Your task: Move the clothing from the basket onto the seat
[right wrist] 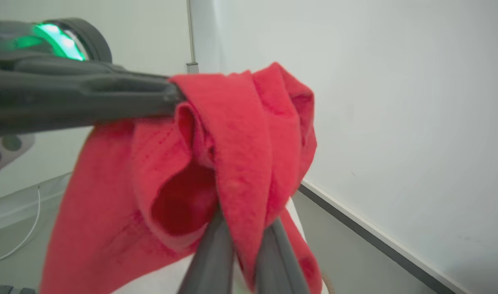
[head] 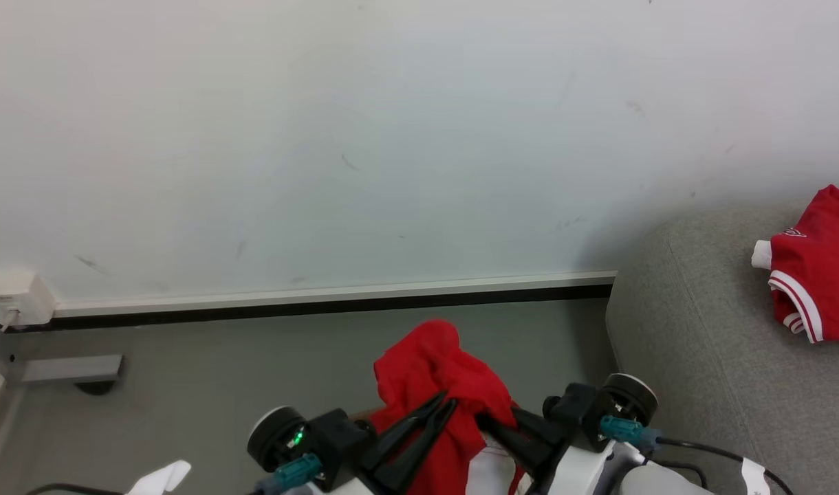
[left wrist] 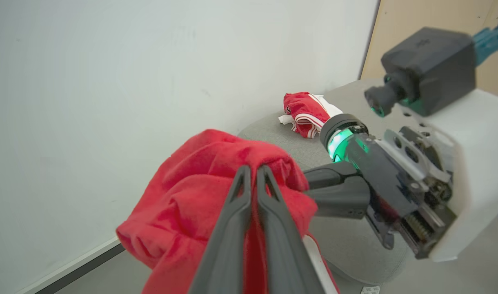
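Observation:
A bright red garment (head: 430,368) hangs bunched in the air between both grippers, low in the head view. My left gripper (head: 447,402) is shut on its upper fold, fingers (left wrist: 249,192) pressed together on the cloth (left wrist: 183,196). My right gripper (head: 483,418) is shut on the same garment (right wrist: 241,134) from the other side, its fingers (right wrist: 216,245) half buried in fabric. A second red garment (head: 815,271) with white striped trim lies on the light grey sofa (head: 694,357) at the right. White fabric shows under the held garment. The basket is mostly hidden behind the held garment.
A pale wall with a white and black baseboard (head: 323,299) runs behind. A white socket box (head: 10,295) sits at the left on the wall. Grey floor lies between me and the wall. A wooden panel (left wrist: 428,36) stands beyond the sofa.

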